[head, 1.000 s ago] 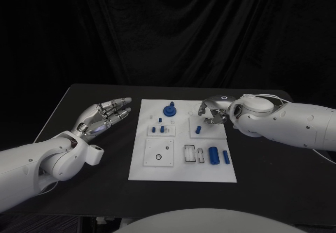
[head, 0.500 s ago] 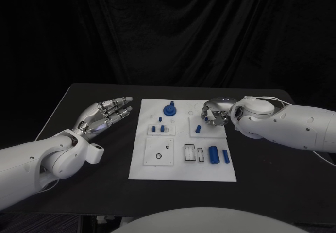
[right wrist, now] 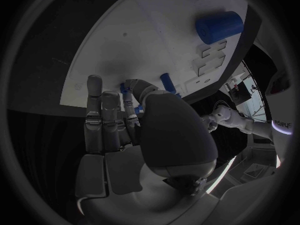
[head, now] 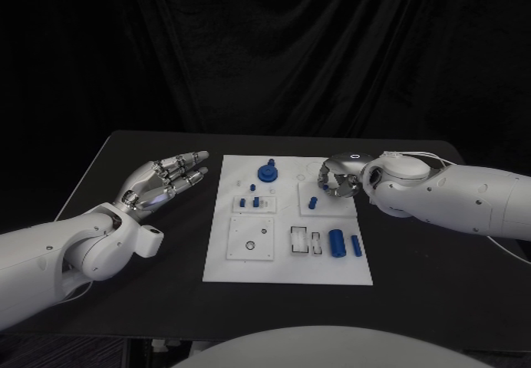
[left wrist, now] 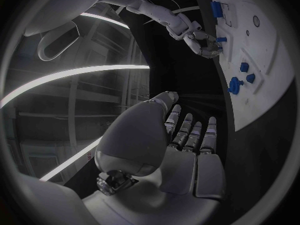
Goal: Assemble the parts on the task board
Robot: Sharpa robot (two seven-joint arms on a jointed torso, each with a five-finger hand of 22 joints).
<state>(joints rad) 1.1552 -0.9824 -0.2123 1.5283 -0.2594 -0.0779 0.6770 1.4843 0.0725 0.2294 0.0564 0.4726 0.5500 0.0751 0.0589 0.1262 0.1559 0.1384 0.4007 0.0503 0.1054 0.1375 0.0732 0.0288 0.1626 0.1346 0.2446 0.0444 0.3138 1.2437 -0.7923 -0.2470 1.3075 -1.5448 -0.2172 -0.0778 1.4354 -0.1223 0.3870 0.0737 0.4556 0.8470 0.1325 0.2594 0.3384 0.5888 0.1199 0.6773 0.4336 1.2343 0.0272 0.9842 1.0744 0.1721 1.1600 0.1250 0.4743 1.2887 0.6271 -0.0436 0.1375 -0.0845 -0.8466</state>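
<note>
— Where's the task board (head: 290,261)?
— Mid-desk (head: 133,153), white, blue parts (head: 338,244) on it. The right robot hand (head: 336,182) hovers over its far right corner, fingers curled in; whether they pinch anything, I cannot tell.
— The left robot hand (head: 166,181)?
— Fingers apart, empty, above bare black desk beside the board's left edge. Black curtain behind.
</note>
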